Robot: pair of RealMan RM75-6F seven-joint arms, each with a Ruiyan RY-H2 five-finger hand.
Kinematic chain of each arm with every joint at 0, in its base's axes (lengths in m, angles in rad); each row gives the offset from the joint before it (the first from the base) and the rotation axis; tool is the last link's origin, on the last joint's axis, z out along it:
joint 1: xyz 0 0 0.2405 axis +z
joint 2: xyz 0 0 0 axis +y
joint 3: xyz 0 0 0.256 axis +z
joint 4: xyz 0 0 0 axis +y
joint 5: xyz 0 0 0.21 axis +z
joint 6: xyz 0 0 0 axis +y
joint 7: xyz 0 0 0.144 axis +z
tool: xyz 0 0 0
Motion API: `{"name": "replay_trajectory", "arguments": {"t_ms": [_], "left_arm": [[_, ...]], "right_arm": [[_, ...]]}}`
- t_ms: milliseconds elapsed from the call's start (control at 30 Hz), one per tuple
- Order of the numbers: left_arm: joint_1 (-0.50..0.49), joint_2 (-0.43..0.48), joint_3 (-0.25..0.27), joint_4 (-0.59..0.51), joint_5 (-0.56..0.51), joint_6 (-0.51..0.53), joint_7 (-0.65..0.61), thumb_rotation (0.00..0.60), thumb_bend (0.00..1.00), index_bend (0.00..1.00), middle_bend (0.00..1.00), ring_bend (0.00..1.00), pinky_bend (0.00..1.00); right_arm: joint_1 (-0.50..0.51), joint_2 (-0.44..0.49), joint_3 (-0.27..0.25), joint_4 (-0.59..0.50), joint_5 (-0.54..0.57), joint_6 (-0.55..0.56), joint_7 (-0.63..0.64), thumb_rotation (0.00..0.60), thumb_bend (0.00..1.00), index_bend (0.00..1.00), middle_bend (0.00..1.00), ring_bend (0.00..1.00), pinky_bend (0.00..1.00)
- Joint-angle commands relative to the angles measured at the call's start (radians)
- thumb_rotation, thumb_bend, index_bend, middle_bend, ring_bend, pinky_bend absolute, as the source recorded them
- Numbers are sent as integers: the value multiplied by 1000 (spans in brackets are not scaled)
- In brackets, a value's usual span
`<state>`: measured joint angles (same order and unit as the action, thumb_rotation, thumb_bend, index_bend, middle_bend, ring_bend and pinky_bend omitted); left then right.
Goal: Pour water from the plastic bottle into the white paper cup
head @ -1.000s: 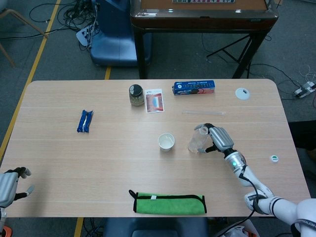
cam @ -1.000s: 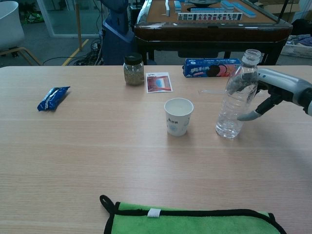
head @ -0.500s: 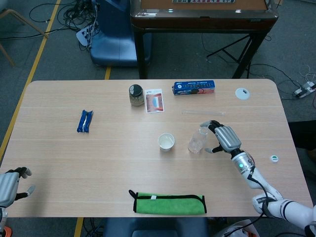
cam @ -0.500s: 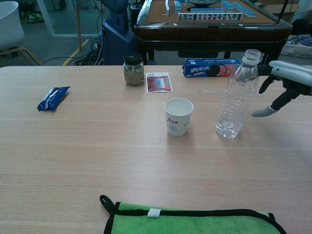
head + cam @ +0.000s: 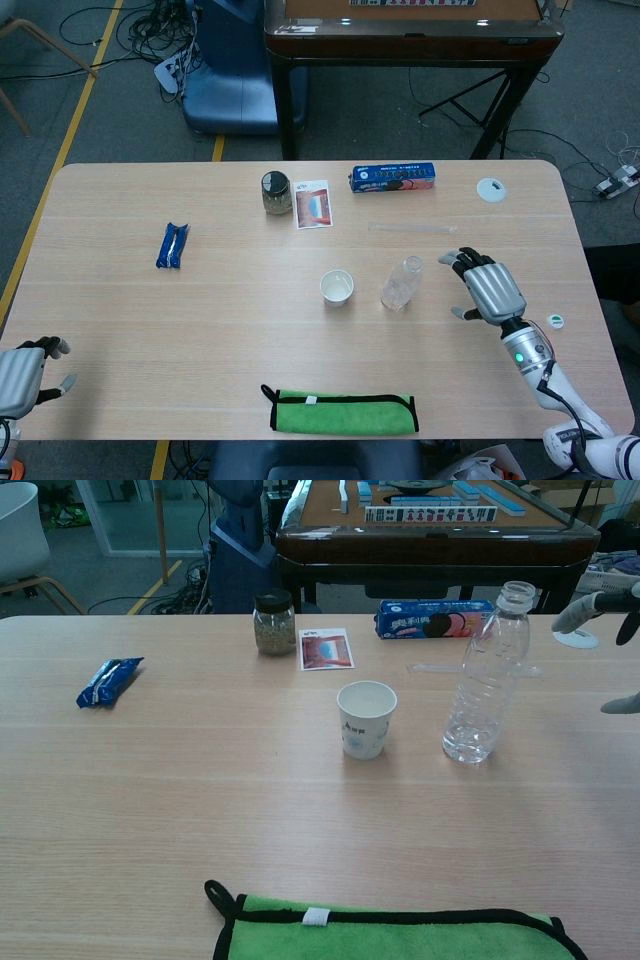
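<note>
- Task status: the plastic bottle (image 5: pixel 487 678) stands upright and uncapped on the table (image 5: pixel 200 320), with only a little water at its base. No robot hand is on it. Whether the white paper cup (image 5: pixel 365 718) already holds water cannot be told from either view, so the pour may be finished or not yet begun.
- Left robot hand (image 5: pixel 22 375): at the near left table edge, holding nothing, fingers loosely apart. It is well apart from the task items.
- Blue snack packet (image 5: pixel 109 679): glossy crinkled foil, flat, on the left part of the table.
- Green cloth (image 5: pixel 343 411): soft fabric with black edging, folded flat at the near edge.
- Glass jar (image 5: pixel 273 622): dark lid, grainy contents, at the far side. A printed card (image 5: pixel 325 648) lies just beside it.
- White paper cup: tapered, matt, with a small print, upright near the table centre.
- Blue biscuit box (image 5: pixel 393 177): long printed carton at the far edge.
- Plastic bottle: clear, ribbed, thin-walled, just right of the cup and not touching it.
- Right robot hand (image 5: pixel 487 286): metallic grey shell, released, fingers spread, right of the bottle and clear of it.
- Small white disc (image 5: pixel 490 189): flat and round, at the far right corner.
</note>
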<state>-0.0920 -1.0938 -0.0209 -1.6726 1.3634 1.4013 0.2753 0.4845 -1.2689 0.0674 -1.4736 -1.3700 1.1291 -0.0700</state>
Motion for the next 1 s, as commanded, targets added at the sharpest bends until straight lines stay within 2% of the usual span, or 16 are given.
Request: {"name": "replay_trajectory", "arguments": {"t_ms": [33, 300, 567, 767, 1000], "left_arm": [[0, 0, 0, -1, 5, 4, 2, 600, 184, 456, 488, 482, 683], [0, -9, 1, 6, 22, 15, 0, 600, 184, 450, 488, 479, 683], [1, -15, -1, 11, 44, 33, -10, 600, 184, 448, 487, 477, 682], [4, -11, -1, 6, 48, 37, -9, 600, 184, 448, 487, 477, 683], [4, -13, 0, 7, 41, 32, -3, 600, 184, 448, 487, 477, 682]], "right_arm": [[-52, 43, -21, -52, -11, 68, -53, 600, 0, 226, 211, 129, 324], [-151, 96, -49, -103, -44, 201, -120, 600, 0, 226, 212, 129, 324], [-230, 106, -70, -107, -93, 308, -145, 600, 0, 226, 213, 129, 324], [-287, 92, -91, -81, -131, 364, -100, 600, 0, 226, 215, 129, 324], [-305, 110, -96, -70, -173, 373, 28, 600, 0, 226, 217, 129, 324]]}}
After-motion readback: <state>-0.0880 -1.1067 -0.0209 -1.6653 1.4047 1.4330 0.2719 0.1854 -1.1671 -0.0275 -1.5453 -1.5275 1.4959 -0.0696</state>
